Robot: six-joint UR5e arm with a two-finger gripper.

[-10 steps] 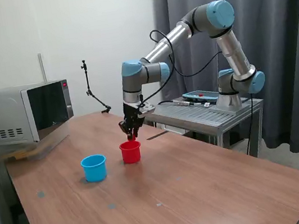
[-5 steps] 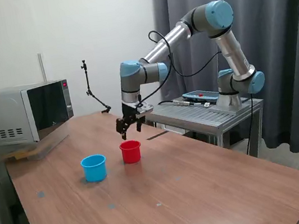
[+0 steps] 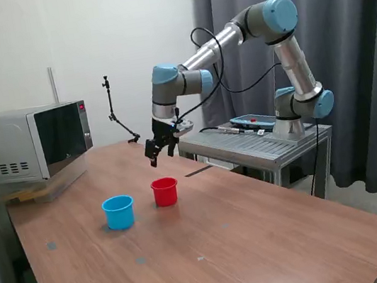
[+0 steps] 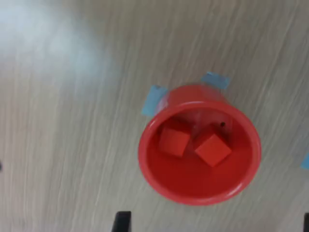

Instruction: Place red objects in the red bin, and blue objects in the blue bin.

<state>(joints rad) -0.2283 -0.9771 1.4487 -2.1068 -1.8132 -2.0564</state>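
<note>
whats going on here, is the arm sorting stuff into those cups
Yes. The gripper hangs open and empty above the red cup, which the wrist view shows holding two red cubes side by side. The light blue cup stands beside it on the table, toward the exterior view's left; its inside is not visible. No loose cubes show on the table.

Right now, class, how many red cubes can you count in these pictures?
2. Both lie inside the red cup: one red cube and the other red cube beside it, slightly apart. The exterior view hides them.

White wall (image 3: 121,30), dark curtain (image 3: 346,52), wooden table (image 3: 261,237), microwave (image 3: 27,144).
</note>
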